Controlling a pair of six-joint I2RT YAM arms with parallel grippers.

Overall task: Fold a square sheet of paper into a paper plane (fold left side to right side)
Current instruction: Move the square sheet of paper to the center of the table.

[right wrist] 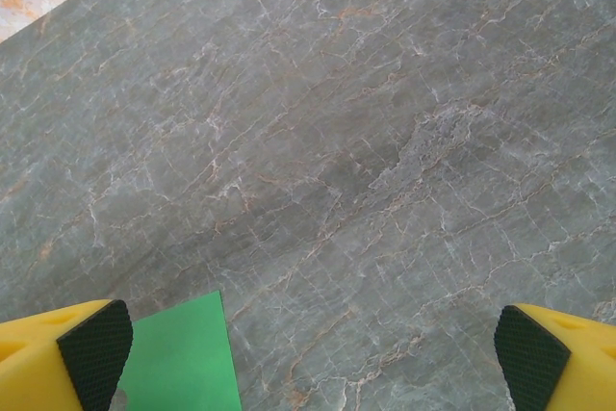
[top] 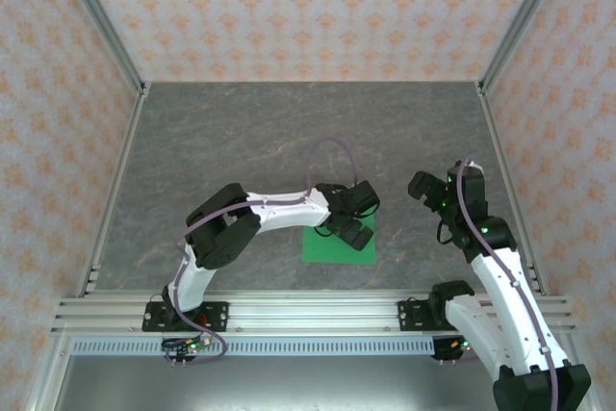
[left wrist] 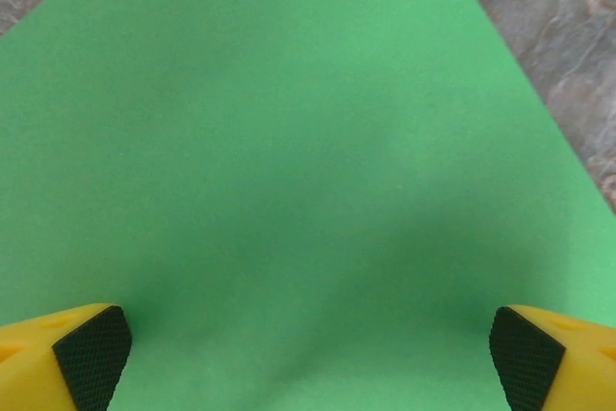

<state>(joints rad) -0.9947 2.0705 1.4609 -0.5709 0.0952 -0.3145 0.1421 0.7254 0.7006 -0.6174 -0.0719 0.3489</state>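
Left arm (top: 279,209) partly over green paper (top: 334,249)

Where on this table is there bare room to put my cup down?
The far half of the table, up to the back wall, is bare; so is the near-left stretch between the side rail and the left arm. It is crowded mid-front: the left pincer hangs open over the green sheet, with the right pincer beside it.

Your left tool (top: 358,217) hid the far edge of the square sheet of paper (top: 332,249) beneath it; the wrist views cropped its sides.
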